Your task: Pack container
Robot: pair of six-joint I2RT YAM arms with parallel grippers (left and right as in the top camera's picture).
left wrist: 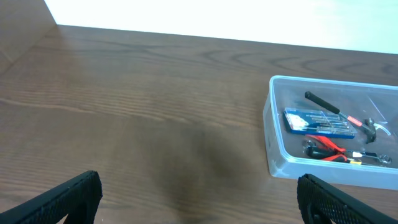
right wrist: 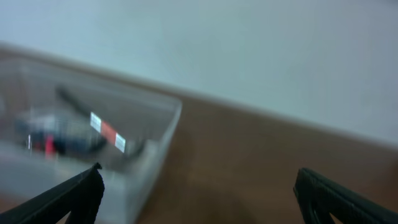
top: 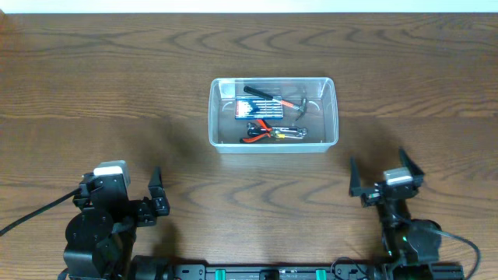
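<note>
The clear plastic container (top: 331,117) stands at the middle of the wooden table. Inside lie a blue drill-bit case (top: 259,107), a hammer with a black handle (top: 268,95), red-handled pliers (top: 261,129) and a wrench (top: 292,134). The container also shows at the right of the left wrist view (left wrist: 272,134) and, blurred, at the left of the right wrist view (right wrist: 158,149). My left gripper (top: 156,193) (left wrist: 199,202) is open and empty near the front left. My right gripper (top: 384,173) (right wrist: 199,199) is open and empty near the front right.
The wooden table's far edge (top: 249,12) meets a white wall. Both arm bases sit at the front edge, with a black cable (top: 31,214) running off left.
</note>
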